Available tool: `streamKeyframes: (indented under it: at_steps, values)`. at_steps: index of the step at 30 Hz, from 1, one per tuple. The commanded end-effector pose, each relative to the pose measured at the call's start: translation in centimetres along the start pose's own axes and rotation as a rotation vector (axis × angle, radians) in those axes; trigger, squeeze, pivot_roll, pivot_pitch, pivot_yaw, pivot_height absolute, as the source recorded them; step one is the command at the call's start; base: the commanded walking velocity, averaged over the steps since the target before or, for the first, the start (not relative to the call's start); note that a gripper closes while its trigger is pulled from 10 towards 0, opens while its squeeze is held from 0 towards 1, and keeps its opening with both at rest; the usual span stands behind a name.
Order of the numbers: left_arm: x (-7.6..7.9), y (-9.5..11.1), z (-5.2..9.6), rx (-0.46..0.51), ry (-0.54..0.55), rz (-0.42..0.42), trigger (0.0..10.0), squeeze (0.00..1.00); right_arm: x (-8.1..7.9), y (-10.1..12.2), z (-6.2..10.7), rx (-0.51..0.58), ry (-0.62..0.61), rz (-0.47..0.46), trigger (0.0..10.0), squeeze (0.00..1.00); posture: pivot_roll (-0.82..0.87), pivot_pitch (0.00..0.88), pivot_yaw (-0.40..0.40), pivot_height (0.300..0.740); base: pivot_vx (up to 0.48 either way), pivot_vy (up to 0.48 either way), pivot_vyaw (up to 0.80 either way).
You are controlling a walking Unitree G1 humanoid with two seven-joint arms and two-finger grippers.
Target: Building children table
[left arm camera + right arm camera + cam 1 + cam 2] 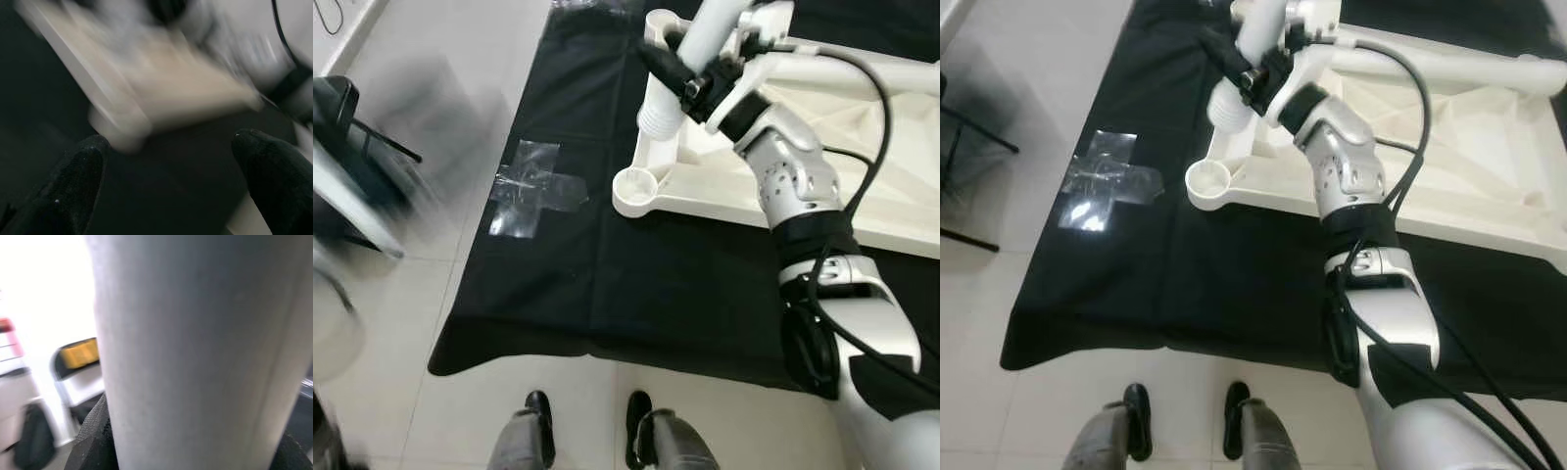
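Note:
A white children's table top point(705, 191) lies upside down on a black cloth point(607, 284). An empty round leg socket point(634, 184) is at its near left corner. My right gripper point(683, 73) is shut on a white table leg point(713, 34), held tilted over the table top's left edge. The leg's ribbed screw end point(658, 117) points down at the frame just beyond that socket. In the right wrist view the leg point(195, 352) sits between the black fingers point(93, 440). My left gripper point(171, 196) is open and out over the floor, left of the cloth, facing a blurred table corner point(122, 127).
A cross of clear tape point(530, 186) sticks to the cloth left of the table top. A blurred dark chair point(352, 137) stands on the tiled floor at the far left. My feet point(538, 421) stand at the cloth's near edge.

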State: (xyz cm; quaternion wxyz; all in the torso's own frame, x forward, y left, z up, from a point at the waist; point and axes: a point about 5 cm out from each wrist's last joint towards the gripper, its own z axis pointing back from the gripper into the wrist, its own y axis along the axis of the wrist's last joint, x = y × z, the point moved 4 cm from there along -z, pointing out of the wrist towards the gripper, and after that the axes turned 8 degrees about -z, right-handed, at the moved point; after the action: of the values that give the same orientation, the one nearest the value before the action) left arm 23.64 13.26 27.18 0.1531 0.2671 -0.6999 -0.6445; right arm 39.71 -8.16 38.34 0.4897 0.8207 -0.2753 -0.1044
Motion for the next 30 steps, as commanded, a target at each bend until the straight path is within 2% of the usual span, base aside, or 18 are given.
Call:
streamKeyframes:
  at_steps: [1,2,3,4,5,7,8,9,12,15,16,17,19,22,24,25,28,30]
  values:
    - [2.0,1.1,-0.4,0.040,-0.065,-0.070,10.0,0.00,-0.7,-0.1,0.1,0.012,0.056,0.003,0.0,0.00,0.15,0.413,-0.108,0.740,0.000,0.000,0.00]
    - [2.7,0.6,-0.4,0.028,-0.073,-0.051,10.0,0.00,-0.9,-0.1,0.0,0.012,0.069,0.001,0.0,0.00,0.15,0.413,-0.108,0.740,0.000,0.000,0.00]
    - [4.1,-0.9,-1.1,-0.001,-0.059,-0.013,10.0,0.00,-1.8,-0.7,-0.1,-0.011,0.146,-0.008,2.7,0.00,0.16,0.443,-0.099,0.740,0.000,0.000,0.00]
    - [4.8,-1.7,-1.5,-0.011,-0.034,0.007,10.0,0.00,-2.5,-1.2,-0.2,-0.032,0.198,-0.009,4.3,0.00,0.16,0.445,-0.099,0.740,0.000,0.000,0.00]
    - [5.0,-2.2,-1.8,-0.009,0.006,0.027,10.0,0.00,-2.9,-1.8,-0.3,-0.055,0.233,-0.011,10.0,0.00,0.17,0.449,-0.097,0.740,0.000,0.000,0.00]
    - [4.6,-2.5,-1.9,0.004,0.066,0.049,10.0,0.00,-3.3,-2.5,-0.5,-0.076,0.254,-0.018,10.0,0.00,0.17,0.454,-0.096,0.740,0.000,0.000,0.00]
    - [3.6,-2.9,-1.5,-0.016,0.139,0.036,10.0,0.00,-3.6,-3.1,-0.6,-0.094,0.275,-0.025,10.0,0.00,0.17,0.459,-0.095,0.740,0.000,0.000,0.00]
    - [3.6,-2.9,-1.5,-0.016,0.139,0.036,10.0,0.00,-3.6,-3.1,-0.6,-0.094,0.275,-0.025,10.0,0.00,0.17,0.459,-0.095,0.740,0.000,0.000,0.00]
    - [1.8,-3.1,-0.4,-0.047,0.243,-0.017,10.0,0.00,-4.2,-3.9,-0.5,-0.131,0.343,-0.051,10.0,0.00,0.17,0.476,-0.091,0.740,0.000,0.000,0.00]
    - [1.7,-3.0,-0.1,-0.051,0.276,-0.042,10.0,0.00,-4.2,-3.8,-0.3,-0.134,0.366,-0.057,10.0,0.00,0.18,0.481,-0.086,0.740,0.000,0.000,0.00]
    - [1.2,-2.9,0.5,-0.079,0.332,-0.112,10.0,0.00,-3.9,-3.7,0.1,-0.135,0.389,-0.072,10.0,0.00,0.19,0.490,-0.081,0.740,0.000,0.000,0.00]
    - [1.1,-2.9,0.7,-0.089,0.353,-0.137,10.0,0.00,-3.9,-3.6,0.3,-0.134,0.401,-0.080,10.0,0.00,0.19,0.490,-0.081,0.740,0.000,0.000,0.00]
    - [1.1,-2.9,0.7,-0.089,0.353,-0.137,10.0,0.00,-3.9,-3.6,0.3,-0.134,0.401,-0.080,10.0,0.00,0.19,0.490,-0.081,0.740,0.000,0.000,0.00]
    - [0.4,-2.1,1.2,-0.119,0.433,-0.258,10.0,0.00,-2.8,-2.7,0.8,-0.107,0.388,-0.094,10.0,0.00,0.22,0.503,-0.069,0.740,0.000,0.000,0.00]
    - [0.4,-2.1,1.2,-0.119,0.433,-0.258,10.0,0.00,-2.8,-2.7,0.8,-0.107,0.388,-0.094,10.0,0.00,0.22,0.503,-0.069,0.740,0.000,0.000,0.00]
    - [0.2,-1.9,1.4,-0.132,0.452,-0.300,10.0,0.00,-2.5,-2.5,0.9,-0.102,0.378,-0.091,10.0,0.00,0.23,0.504,-0.068,0.740,0.000,0.000,0.00]
    - [0.2,-1.6,1.5,-0.140,0.468,-0.333,10.0,0.00,-2.0,-2.0,1.1,-0.085,0.362,-0.084,10.0,0.00,0.24,0.509,-0.061,0.740,0.000,0.000,0.00]
    - [-0.1,-1.0,1.9,-0.157,0.514,-0.405,10.0,0.00,-1.5,-1.0,1.5,-0.048,0.362,-0.069,10.0,0.00,0.29,0.513,-0.040,0.740,0.000,0.000,0.00]
